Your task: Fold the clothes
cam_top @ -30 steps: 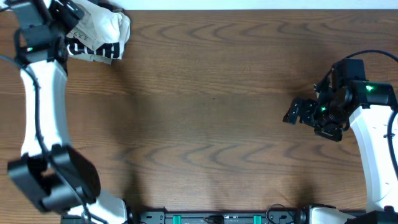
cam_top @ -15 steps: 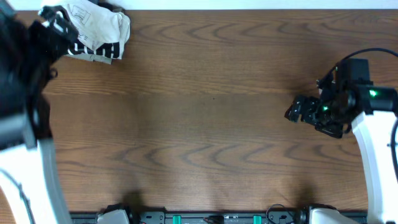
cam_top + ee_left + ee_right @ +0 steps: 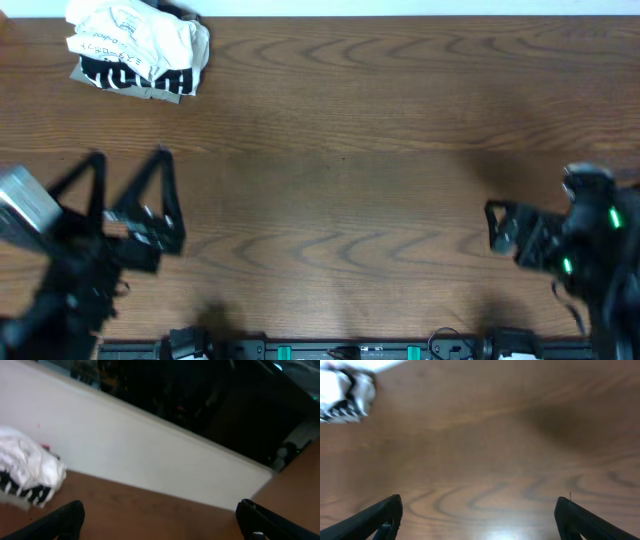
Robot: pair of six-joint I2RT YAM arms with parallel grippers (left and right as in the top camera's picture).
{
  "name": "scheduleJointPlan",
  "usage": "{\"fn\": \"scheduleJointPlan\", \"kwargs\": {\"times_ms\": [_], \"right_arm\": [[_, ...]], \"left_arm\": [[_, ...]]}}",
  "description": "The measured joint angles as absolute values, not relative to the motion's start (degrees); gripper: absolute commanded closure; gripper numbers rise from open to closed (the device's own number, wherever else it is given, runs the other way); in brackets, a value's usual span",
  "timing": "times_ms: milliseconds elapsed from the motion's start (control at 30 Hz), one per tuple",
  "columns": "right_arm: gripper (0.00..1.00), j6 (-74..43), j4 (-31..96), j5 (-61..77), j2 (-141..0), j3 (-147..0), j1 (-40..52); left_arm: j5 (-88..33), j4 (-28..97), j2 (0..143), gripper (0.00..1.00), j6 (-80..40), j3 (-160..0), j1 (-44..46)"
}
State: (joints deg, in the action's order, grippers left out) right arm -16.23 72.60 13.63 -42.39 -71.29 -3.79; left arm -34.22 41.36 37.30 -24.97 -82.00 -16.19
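The clothes (image 3: pixel 135 58) lie in a bundle at the far left corner of the table (image 3: pixel 340 150), close to its back edge. On top is a crumpled white garment with small dark lettering. Under its near edge shows a band of black-and-white stripes, and a beige strip peeks out below that. A bit of dark fabric sticks out behind the bundle.

The left pincer (image 3: pixel 128 165) hangs over the near left part of the table, well apart from the clothes and pointing towards the far side. Its 2 fingers (image 3: pixel 160 190) are spread wide with nothing between them. In the left wrist view the pincer (image 3: pixel 160 505) frames a stretch of brown table (image 3: pixel 150 515) and a white wall (image 3: pixel 150 450) behind it. The clothes (image 3: pixel 27 472) sit at the left edge of that view, beyond the left finger (image 3: pixel 65 520).

The right pincer (image 3: pixel 497 228) is over the near right part of the table, blurred in the overhead view and pointing left. In the right wrist view the pincer (image 3: pixel 479 502) is also spread wide, its fingers (image 3: pixel 385 517) at the 2 bottom corners, and it grips nothing. Only bare wood grain (image 3: pixel 480 435) lies between them. The clothes (image 3: pixel 345 392) show small and blurred in the top left corner, far across the table from this pincer.
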Motion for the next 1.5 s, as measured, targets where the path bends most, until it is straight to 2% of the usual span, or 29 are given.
{"fn": "scheduleJointPlan", "kwargs": {"times_ms": [167,467,533,600,700,1000,1500], "right_arm": [[0.11,-16.1,75.4,13.5,-34.3,-71.3,-3.8],[0.12,-16.1,76.5,9.4,-23.7,-71.0,-3.8],[0.11,-16.1,76.8,7.8,-21.5,-70.2,-3.8],[0.01,-16.2,76.7,6.3,-18.9,-68.5,-3.8],[0.01,-16.0,75.4,5.1,-16.0,-65.6,-3.8],[0.01,-16.0,70.1,3.8,-15.3,-58.2,-3.8],[0.01,-17.3,60.2,3.4,-15.3,-56.6,-3.8]], "left_arm": [[-36.4,41.9,28.7,0.02,-24.5,-70.1,-16.2],[-40.9,40.5,15.0,0.02,-24.2,-50.2,-16.2],[-41.5,40.6,13.4,0.02,-24.2,-47.2,-16.2],[-41.9,40.5,12.7,0.02,-24.2,-44.5,-16.2],[-42.0,40.5,12.6,0.02,-24.2,-41.5,-16.2],[-42.0,40.5,12.6,0.02,-24.2,-38.5,-16.2],[-42.0,40.5,12.6,0.02,-24.2,-38.5,-16.2]]}}
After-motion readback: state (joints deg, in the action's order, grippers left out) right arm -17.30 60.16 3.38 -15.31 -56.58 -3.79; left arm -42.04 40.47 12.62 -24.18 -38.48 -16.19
